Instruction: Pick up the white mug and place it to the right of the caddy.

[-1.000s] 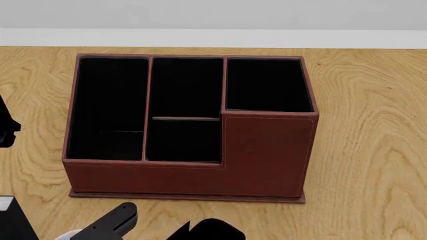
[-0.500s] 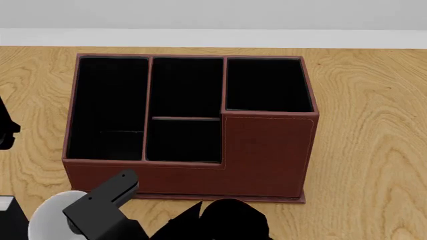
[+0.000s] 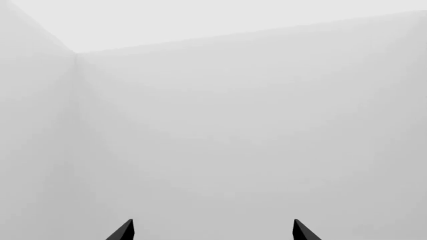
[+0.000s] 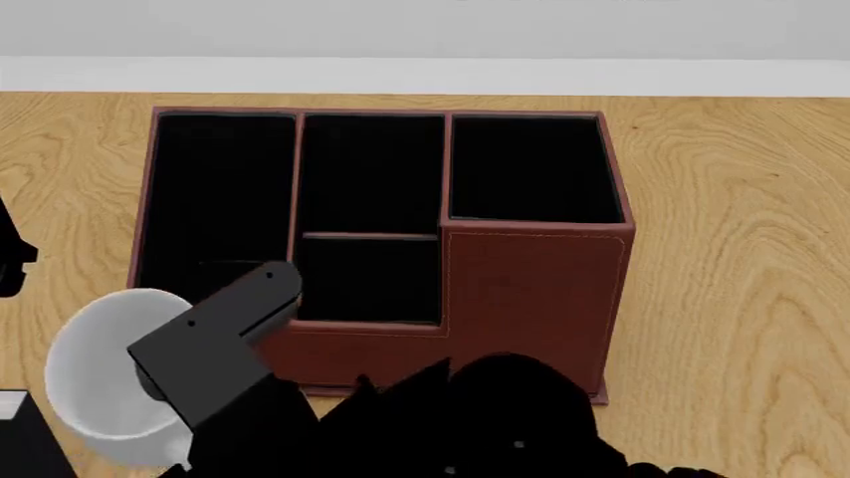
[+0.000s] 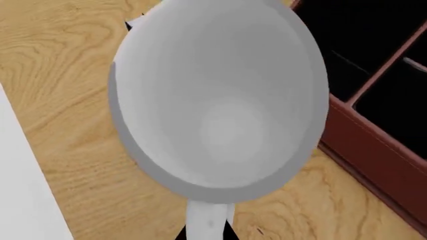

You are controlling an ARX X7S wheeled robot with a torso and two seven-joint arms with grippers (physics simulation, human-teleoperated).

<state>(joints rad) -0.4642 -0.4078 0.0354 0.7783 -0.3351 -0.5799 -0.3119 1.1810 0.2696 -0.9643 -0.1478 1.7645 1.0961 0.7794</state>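
Right gripper point(image 4: 199, 344) pinching the white mug point(image 4: 106, 373) at its handle side, per the right wrist view, where the handle point(image 5: 207, 220) sits between the dark finger tips. Mug now hangs at the caddy's point(image 4: 531, 299) near-left corner, mouth tipped toward the camera, overlapping the caddy's front wall in the head view. A second ago only the gripper tip and a bit of the mug rim showed at the near edge; half a second ago more of the mug came into view; now it's higher and further in. So: grasp done, lift under way. Remaining, by my read: carry across to the bare wooden table point(image 4: 743, 299) right of the caddy, with enough height to clear the tall corner section. Left gripper point(image 3: 212, 232) fingers spread, nothing between them, wrist camera facing blank wall.
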